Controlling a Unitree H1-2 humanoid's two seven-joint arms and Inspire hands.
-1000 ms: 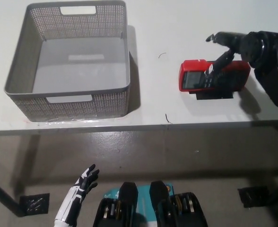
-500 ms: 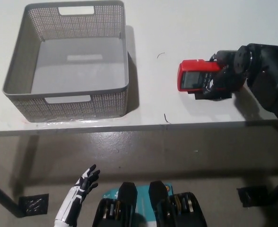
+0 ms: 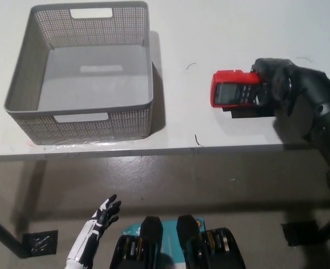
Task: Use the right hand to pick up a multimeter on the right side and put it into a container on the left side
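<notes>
Red casing marks the meter (image 3: 235, 93) at the right of the frame, standing on its long side on the white desk (image 3: 221, 33) with its screen facing the near edge; my right hand (image 3: 274, 85) is wrapped over its right end, fingers curled around the body, so I judge the grip is closing on it, though whether it is firm I cannot tell; the meter looks not yet lifted, black tape on the desk showing beneath; the grey basket (image 3: 19, 84) sits empty at the upper left, well apart, its open top ready for a drop; my left hand (image 3: 102, 218) rests at the lower left below the desk edge, fingers spread, holding nothing.
</notes>
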